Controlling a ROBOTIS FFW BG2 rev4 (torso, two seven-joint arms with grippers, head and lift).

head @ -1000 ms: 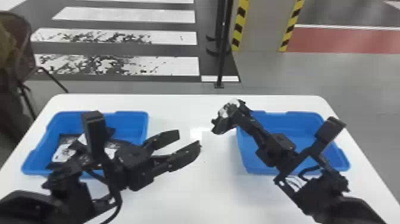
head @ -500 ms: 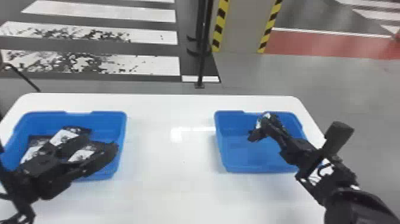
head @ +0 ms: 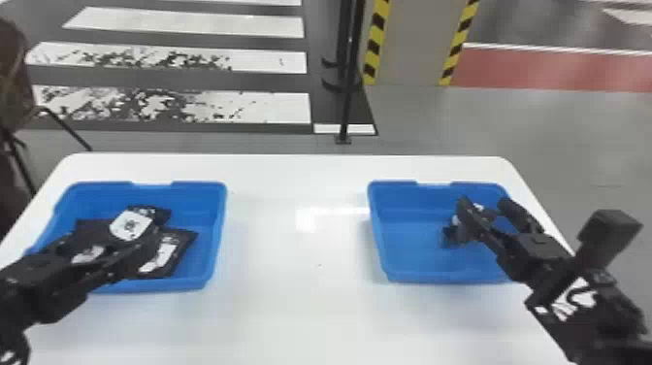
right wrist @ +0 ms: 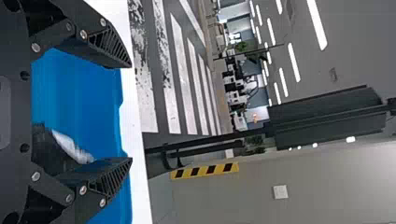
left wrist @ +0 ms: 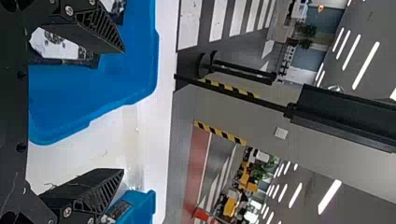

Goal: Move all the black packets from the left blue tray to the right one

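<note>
In the head view my left gripper (head: 114, 242) is over the left blue tray (head: 220, 233), which holds several black packets with white labels, one of them a packet (head: 167, 255) near the front. My left gripper (left wrist: 123, 111) is open in its wrist view, a packet (left wrist: 56, 45) behind one finger. At the other tray, my right gripper (head: 492, 213) stands open above the right blue tray (head: 381, 233). A black packet (head: 452, 235) shows beside its fingers. In its wrist view my right gripper (right wrist: 131, 112) has parted fingers, with a packet (right wrist: 58, 149) partly behind one.
Both trays rest on a white table (head: 301, 301), with a wide gap of tabletop between them. A black pole (head: 347, 97) stands on the floor beyond the far edge, near a pillar with striped edges. A dark chair-like object (head: 14, 82) is at the far left.
The head view has shifted. My right gripper has gone from the right tray's left side to over it, and its fingers have opened. My left gripper has moved left, over its tray.
</note>
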